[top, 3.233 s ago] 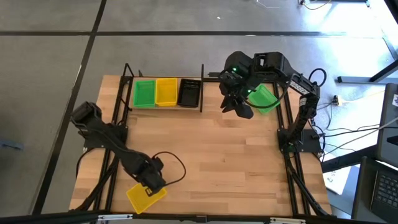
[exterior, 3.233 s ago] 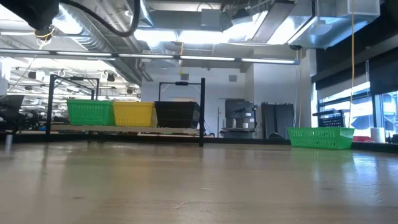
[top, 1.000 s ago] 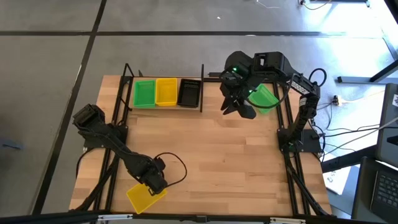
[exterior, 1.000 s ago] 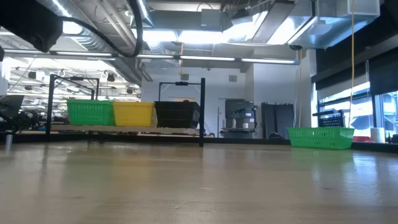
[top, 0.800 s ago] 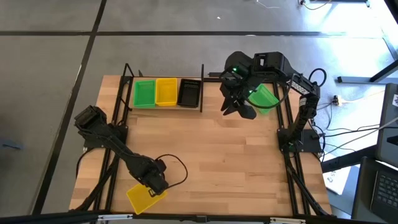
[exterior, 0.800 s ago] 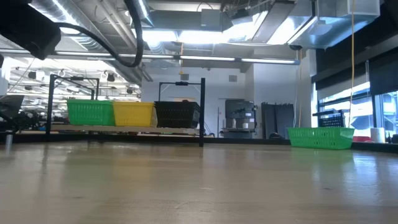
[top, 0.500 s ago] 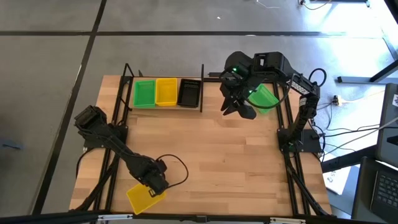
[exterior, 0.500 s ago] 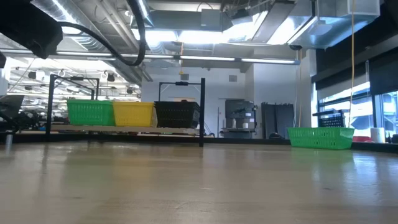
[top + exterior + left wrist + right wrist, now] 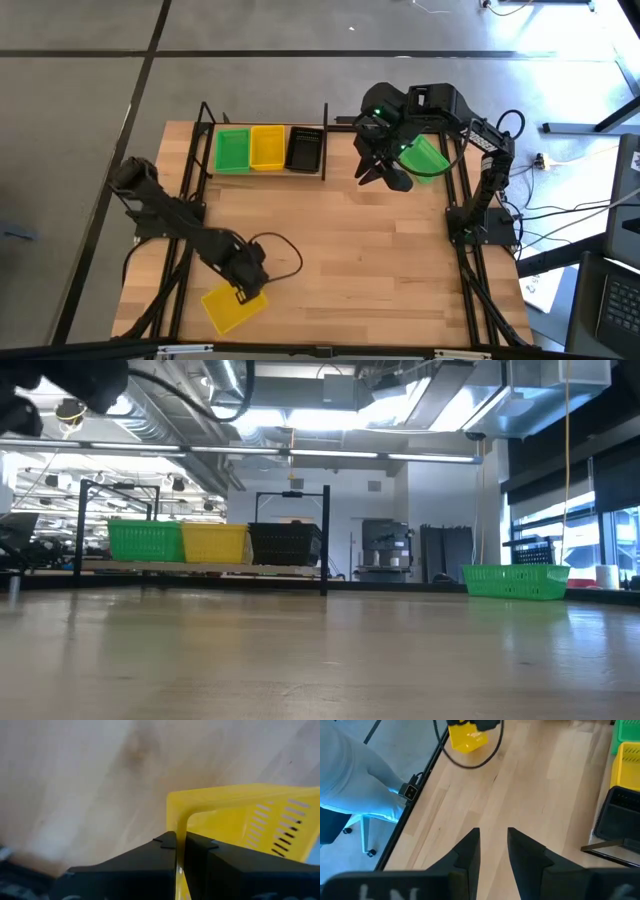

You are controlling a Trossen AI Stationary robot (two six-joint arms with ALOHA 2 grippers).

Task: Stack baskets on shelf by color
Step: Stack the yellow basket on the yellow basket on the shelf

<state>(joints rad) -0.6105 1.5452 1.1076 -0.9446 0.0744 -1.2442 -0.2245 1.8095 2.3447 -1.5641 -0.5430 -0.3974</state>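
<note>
Left wrist view: the left gripper (image 9: pixel 180 851) pinches a yellow basket's (image 9: pixel 250 825) rim, apparently ready to carry it to the far shelf (image 9: pixel 262 172). The right gripper (image 9: pixel 493 851) waits, fingers slightly parted.

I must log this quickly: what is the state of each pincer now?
Left pincer: shut on the yellow basket rim.
Right pincer: open, holding nothing, above the table.

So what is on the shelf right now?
The shelf holds three baskets in a row: a green basket, a yellow basket and a black basket. Whether any is a stack of several cannot be told from these views.
</note>
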